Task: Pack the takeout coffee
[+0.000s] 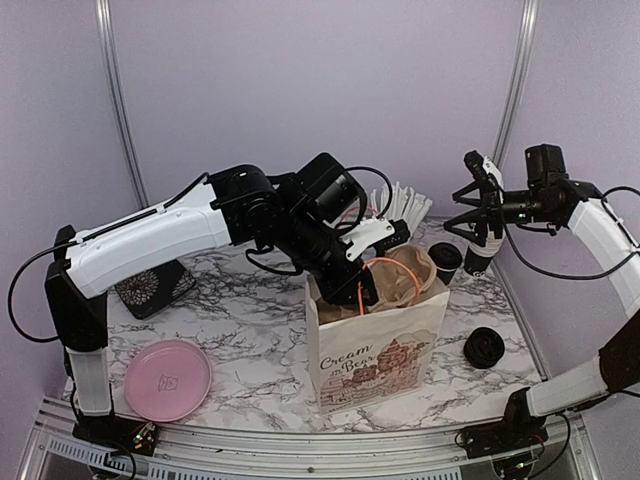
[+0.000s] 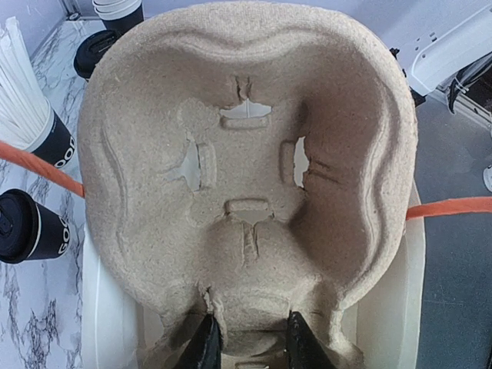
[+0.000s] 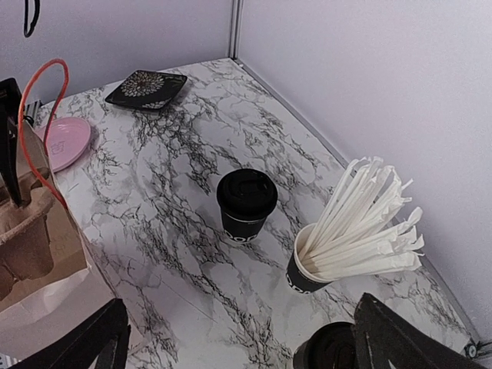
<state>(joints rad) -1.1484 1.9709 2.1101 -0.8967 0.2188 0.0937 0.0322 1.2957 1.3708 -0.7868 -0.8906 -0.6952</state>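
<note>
A takeout coffee [image 3: 247,204], a black lidded cup with white lettering, stands on the marble behind the bag. A second lidded black cup [image 3: 330,354] [image 1: 445,262] stands just inside the right finger of my right gripper [image 3: 242,301] [image 1: 478,250], which hangs open above the table and holds nothing. My left gripper [image 2: 250,327] [image 1: 368,280] is shut on the narrow middle of a brown pulp cup carrier [image 2: 246,169] [image 1: 402,280]. The carrier sits tilted in the mouth of the white paper bag [image 1: 375,350]. Both lidded cups show at the left of the left wrist view, one lower [image 2: 31,227] and one higher [image 2: 96,50].
A black cup full of white straws [image 3: 346,238] [image 1: 400,208] stands behind the bag, and a stack of cups [image 2: 119,9] beyond it. A round black object [image 1: 483,347] lies right of the bag. A pink plate [image 1: 167,378] and a black patterned dish [image 1: 150,290] lie left.
</note>
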